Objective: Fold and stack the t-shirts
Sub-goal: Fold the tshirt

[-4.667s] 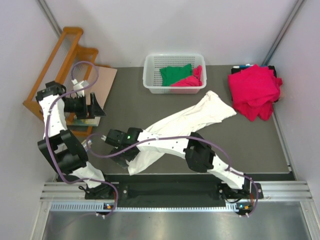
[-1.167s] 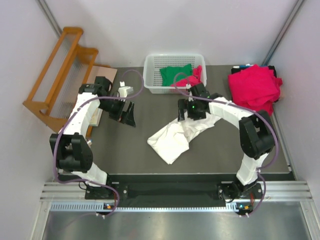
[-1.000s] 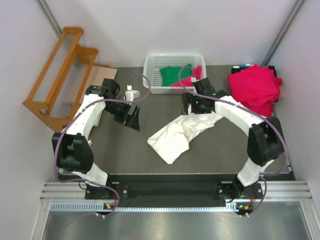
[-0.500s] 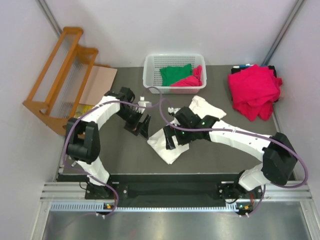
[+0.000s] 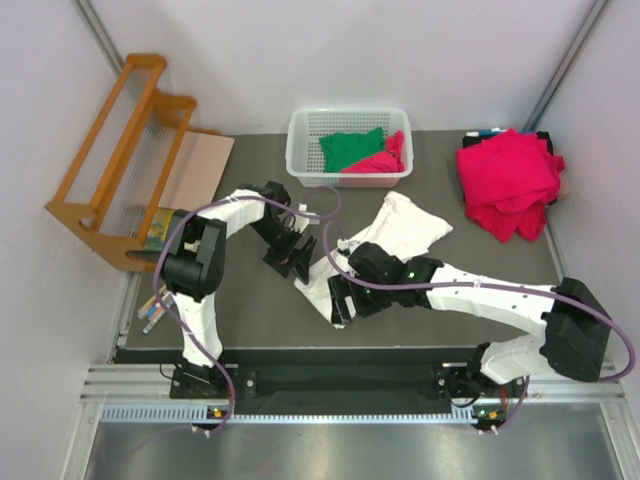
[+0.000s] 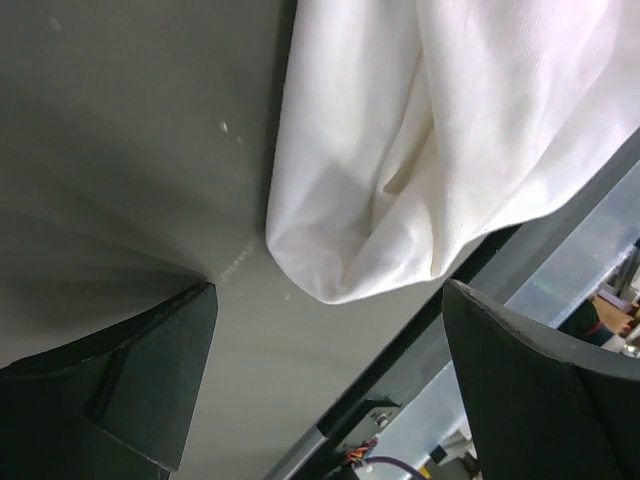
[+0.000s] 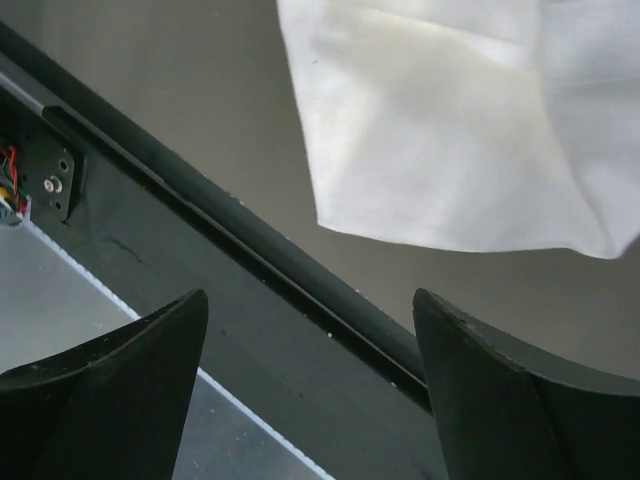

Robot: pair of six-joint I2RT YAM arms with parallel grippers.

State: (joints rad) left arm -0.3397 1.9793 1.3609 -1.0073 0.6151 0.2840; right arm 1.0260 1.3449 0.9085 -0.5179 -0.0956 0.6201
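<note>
1. The white t-shirt (image 5: 400, 228) is lying on the desk (image 5: 240, 310) nearward of the basket (image 5: 294, 150), its long axis slanting rightward.
2. The left claw (image 5: 293, 257) and right claw (image 5: 340, 298) are gaping wide, empty, flanking its basket-far end.

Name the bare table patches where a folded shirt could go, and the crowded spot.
Bare: near-right corner of the table; the strip between white t-shirt and pink pile. Crowded: centre, where left gripper and right gripper flank the shirt's near end.
</note>
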